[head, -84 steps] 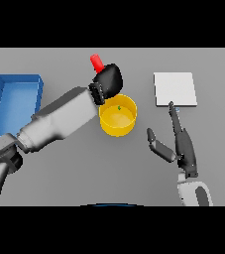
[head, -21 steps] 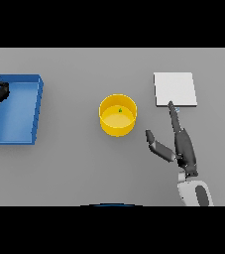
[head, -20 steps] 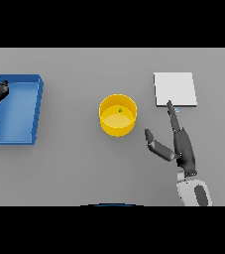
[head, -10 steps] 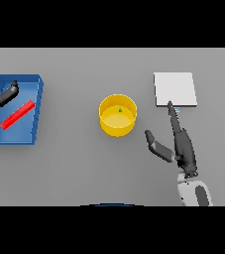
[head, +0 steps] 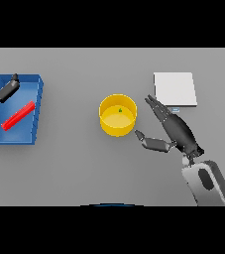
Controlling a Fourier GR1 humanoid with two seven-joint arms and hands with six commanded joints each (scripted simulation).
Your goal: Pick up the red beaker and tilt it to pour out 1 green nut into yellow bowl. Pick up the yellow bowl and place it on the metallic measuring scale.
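Red beaker (head: 18,115) lies on its side, slanted, inside the blue tray (head: 36,106) at the far left of the tabletop (head: 84,168). I see the left hand (head: 0,94) at the tray's left edge, fingers spread and relaxed, holding nothing and clear of the beaker. Yellow bowl (head: 117,115) stands upright at mid-tabletop with one green nut (head: 119,110) visible inside it. My right hand (head: 173,131) is just right of the bowl, fingers straight and pointing far-left, thumb stretched toward the bowl's near-right side; not gripping it. Metallic measuring scale (head: 175,89), a pale square plate, sits far right, apart from the bowl.
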